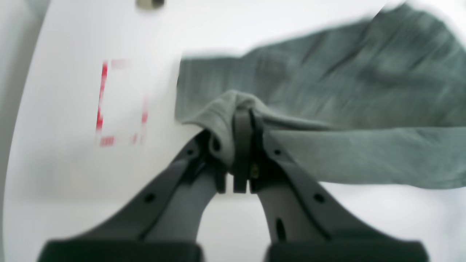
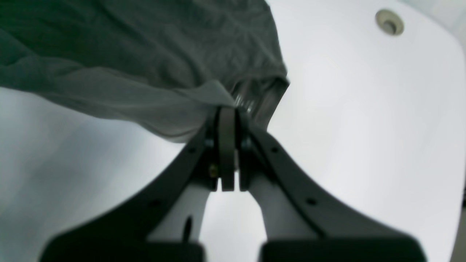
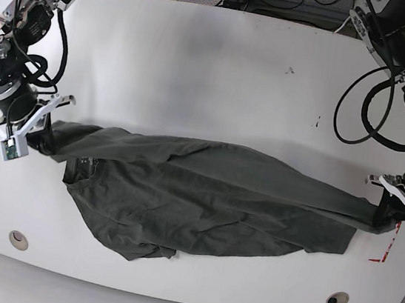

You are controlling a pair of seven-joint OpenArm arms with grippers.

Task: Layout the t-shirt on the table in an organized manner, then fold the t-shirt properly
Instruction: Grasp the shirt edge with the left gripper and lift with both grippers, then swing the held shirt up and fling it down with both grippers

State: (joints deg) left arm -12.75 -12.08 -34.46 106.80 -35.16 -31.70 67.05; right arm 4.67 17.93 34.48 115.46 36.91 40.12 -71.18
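The dark grey t-shirt is held up by its edge, stretched above the white worktop, from 9 o'clock to 3 o'clock. It is wrinkled and bunched at the bottom. The right gripper is closed tight on the cloth at the 9 o'clock end. The left gripper is closed tight on the cloth at the 3 o'clock end, next to the red tape marks. Two round holes sit near the worktop's front edge, at about 7 and 5 o'clock.

Base view high above the table, looking down; wrist views close behind each gripper, sharing the t-shirt.
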